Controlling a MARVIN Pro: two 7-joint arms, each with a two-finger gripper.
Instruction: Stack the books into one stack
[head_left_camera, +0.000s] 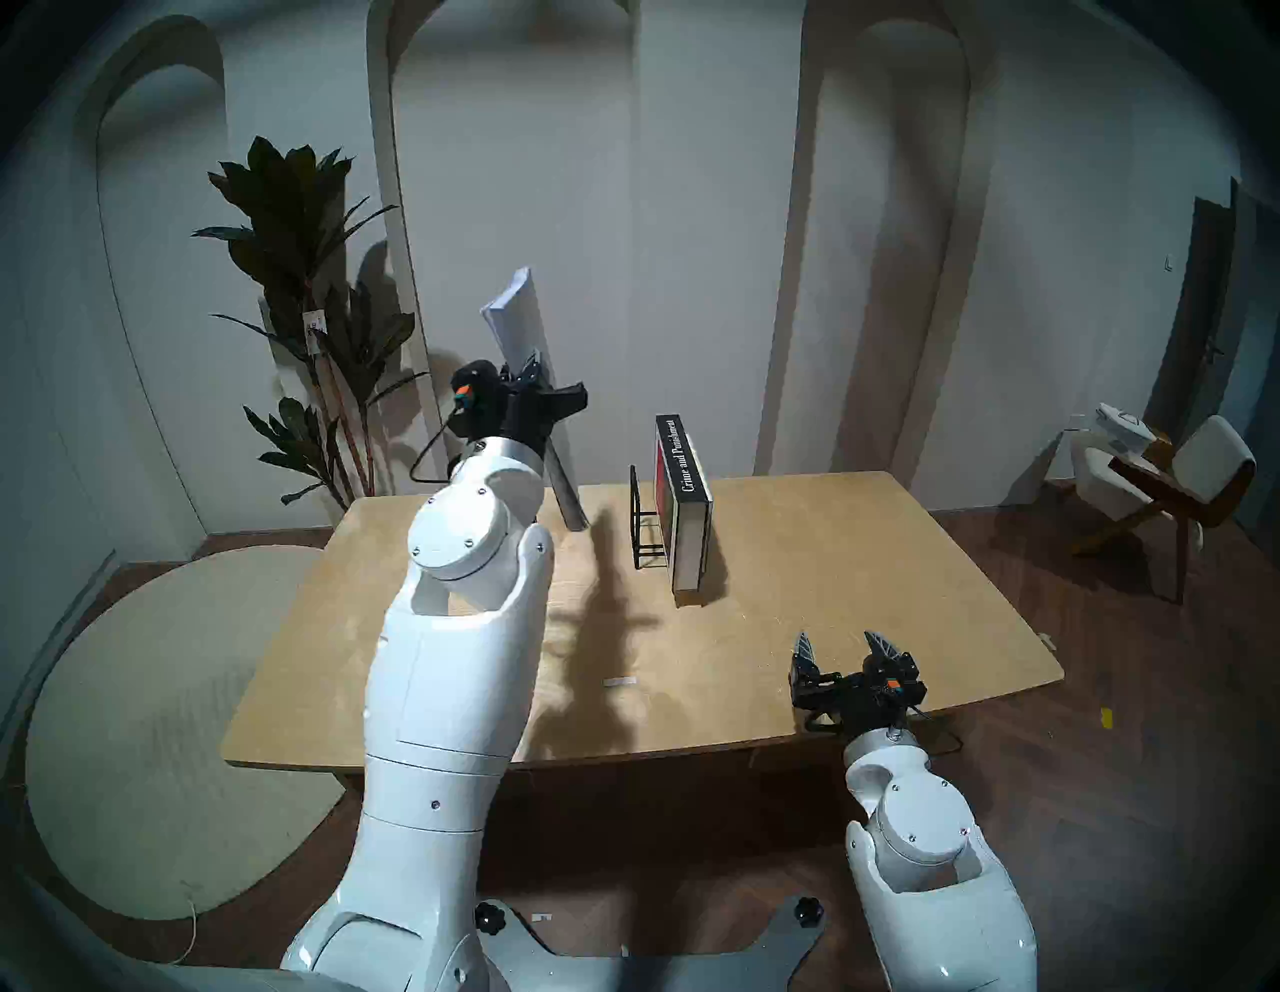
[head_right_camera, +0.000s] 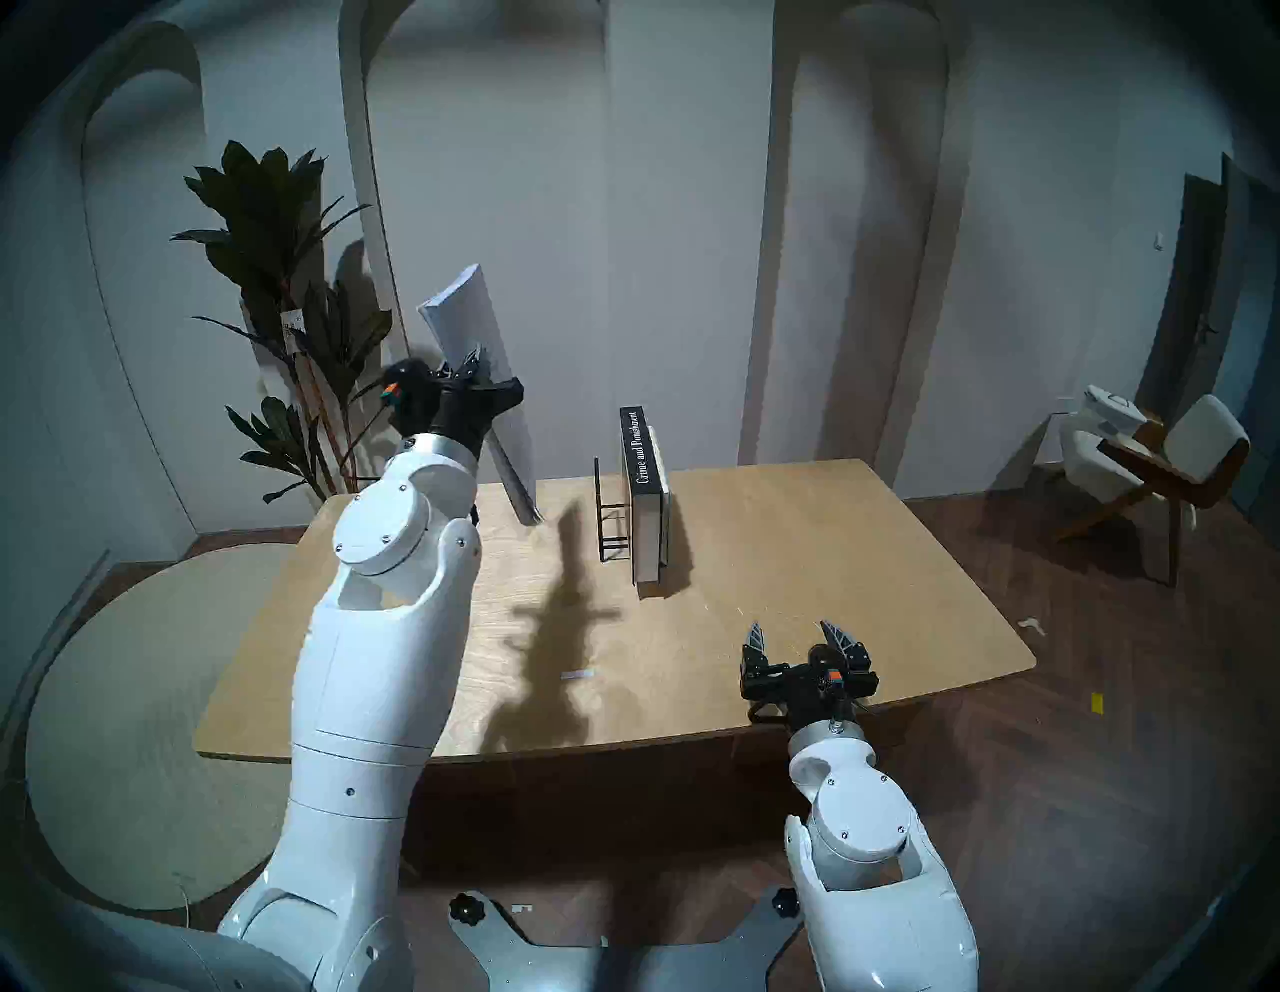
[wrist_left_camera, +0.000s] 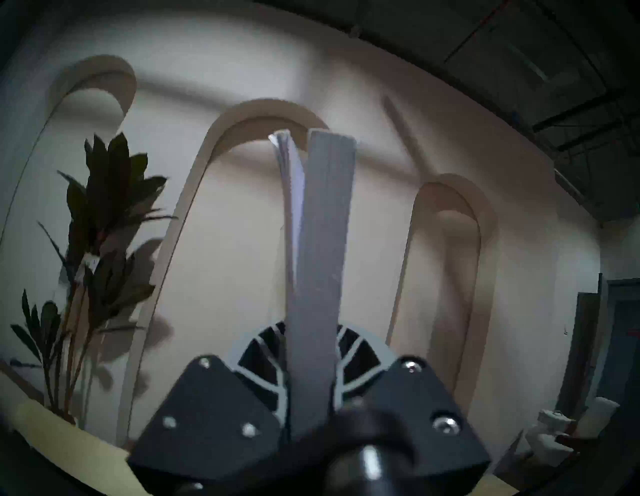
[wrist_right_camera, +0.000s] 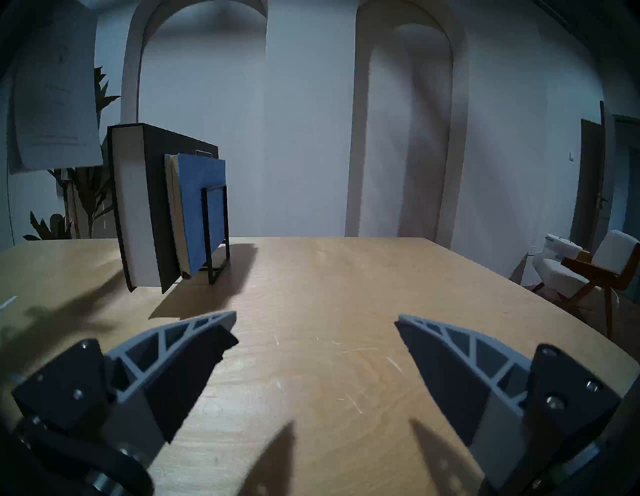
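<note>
Aloft, the left tool (head_left_camera: 532, 366) clamps the white book (head_left_camera: 528, 360) above the worktop (head_left_camera: 796, 623) — 2 books, black (head_left_camera: 682, 506) and blue (wrist_right_camera: 204, 204), stand in the rack (head_left_camera: 641, 519); the right tool (head_left_camera: 846, 648) gapes empty.

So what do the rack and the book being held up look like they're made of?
The rack: thin black metal wire or rod, probably painted matte. The white book in the left gripper: a paper softcover, its pages fanning loosely at the top.

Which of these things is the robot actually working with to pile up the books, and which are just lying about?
Part of the job:
- white book, held in the left pincer
- black book
- blue book

Just there:
- wire rack
- plant
- chair
</note>
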